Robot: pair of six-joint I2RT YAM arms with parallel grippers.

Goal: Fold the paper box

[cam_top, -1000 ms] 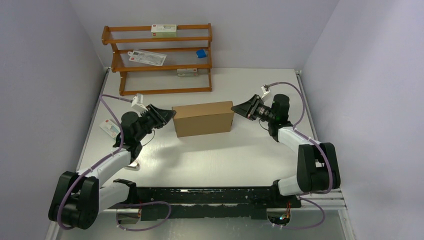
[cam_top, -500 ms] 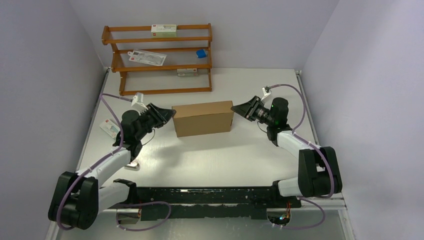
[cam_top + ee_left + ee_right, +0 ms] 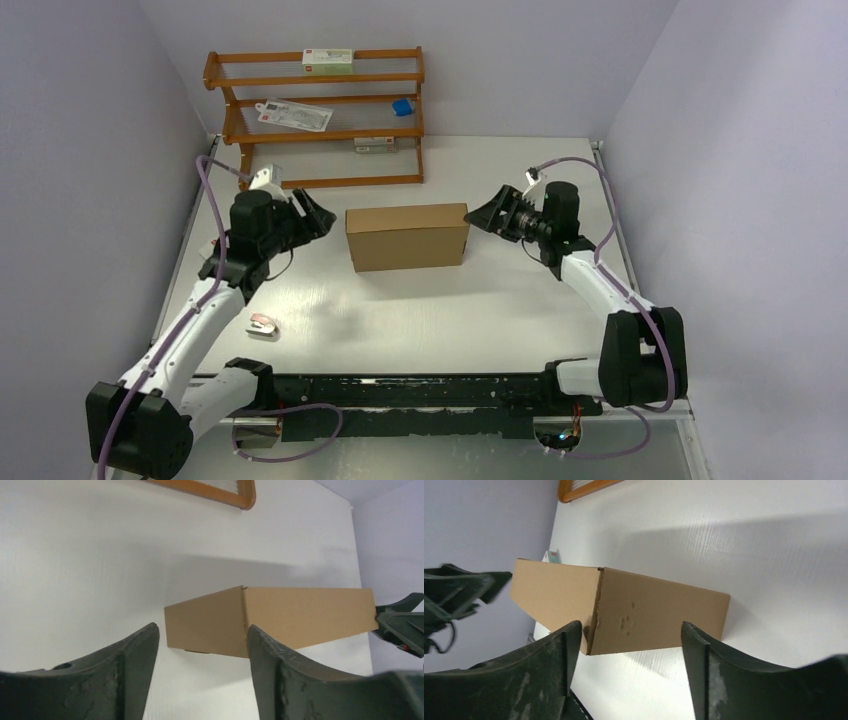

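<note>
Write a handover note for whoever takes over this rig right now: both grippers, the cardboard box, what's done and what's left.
Left gripper: open, empty, just off the left end of the paper box, not touching it.
Right gripper: open, empty, at the box's right end; I cannot tell whether it is touching.
Box: mid-table in front of the wooden rack, standing on its long side as a closed, tall, narrow rectangle.
Done: the fold looks complete, with no flaps standing up.
Left: probably only checking the seams and pulling both arms clear.
</note>
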